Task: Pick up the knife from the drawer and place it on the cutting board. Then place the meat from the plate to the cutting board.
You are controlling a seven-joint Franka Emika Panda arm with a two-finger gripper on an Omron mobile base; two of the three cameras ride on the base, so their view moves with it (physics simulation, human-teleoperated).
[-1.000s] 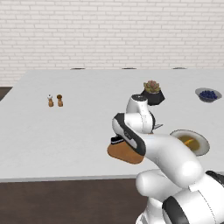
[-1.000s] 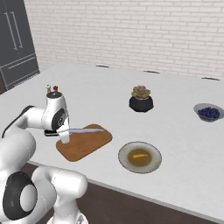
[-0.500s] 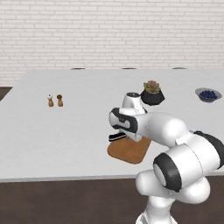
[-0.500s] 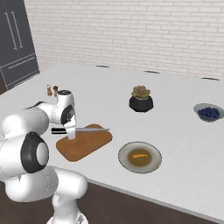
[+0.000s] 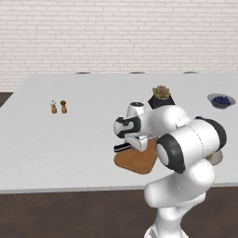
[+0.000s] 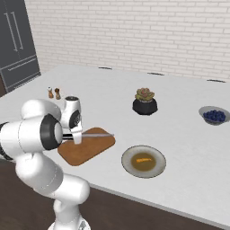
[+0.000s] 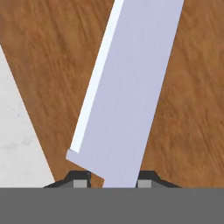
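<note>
The end effector [image 6: 77, 136] holds the knife [image 6: 95, 134] by its handle, blade flat just above the board [image 6: 87, 147] on the table [image 6: 179, 134].

The arm [image 5: 186, 148] is glossy white, built of rounded, bulbous segments with dark grey to black rings at the joints. Its wrist ends in a white block with a black face panel. The gripper [image 7: 113, 180] shows two small dark finger tips with lighter grey pads, set on a blackish base
</note>
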